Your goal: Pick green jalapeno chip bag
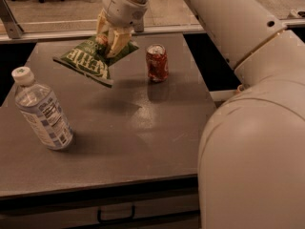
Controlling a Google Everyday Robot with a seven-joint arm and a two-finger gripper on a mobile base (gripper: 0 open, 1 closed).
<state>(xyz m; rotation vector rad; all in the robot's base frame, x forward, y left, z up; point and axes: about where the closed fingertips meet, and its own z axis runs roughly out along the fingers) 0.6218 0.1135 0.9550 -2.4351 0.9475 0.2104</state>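
The green jalapeno chip bag (93, 61), with white "KETTLE" lettering, hangs in the air above the table's far left part. My gripper (110, 42) is shut on the bag's upper right end and holds it clear of the tabletop. The bag's shadow lies on the table below it. The arm reaches in from the upper right.
A red soda can (157, 62) stands upright just right of the bag. A clear plastic water bottle (42, 110) stands at the left front. The grey table (143, 137) has a drawer handle (116, 216) under its front edge. My arm's bulk fills the right side.
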